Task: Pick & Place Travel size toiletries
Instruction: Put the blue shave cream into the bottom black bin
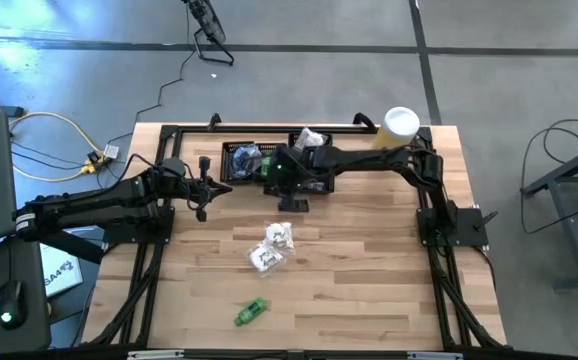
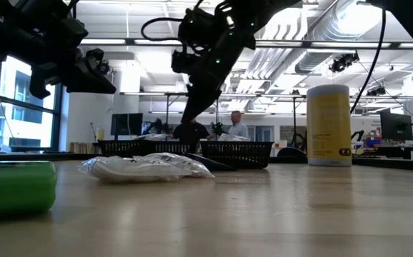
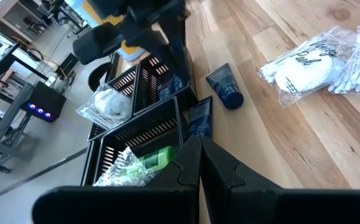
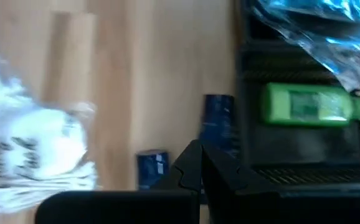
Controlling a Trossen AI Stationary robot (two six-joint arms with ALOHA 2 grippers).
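**A:** How far along was the sorting?

**B:** Partly done, by my reading. The black mesh trays (image 1: 254,165) at the far edge of the table already held several items: a green bottle (image 4: 307,104) and a crinkly clear packet (image 4: 317,28) in the one seen from the right wrist, and a white packet too in the left wrist view. Left out on the wood, nearer the front than the trays, were the white sachets of cotton swabs and pads (image 1: 272,247), a green tube (image 1: 250,312) farther toward the front edge, and two dark navy tubes (image 3: 224,87) lying just beside the trays.

**A:** And the grippers?

**B:** The right gripper (image 1: 294,203) hung just in front of the trays, fingers pressed together and holding nothing. The navy tubes (image 4: 217,124) lay right past its fingertips, apparently below them, not between them. It would have had to spread its fingers before taking one.

**A:** The left?

**B:** The left gripper (image 1: 205,185) waited beside the trays' left end, fingers likewise together and empty, with the sachets well apart from it.
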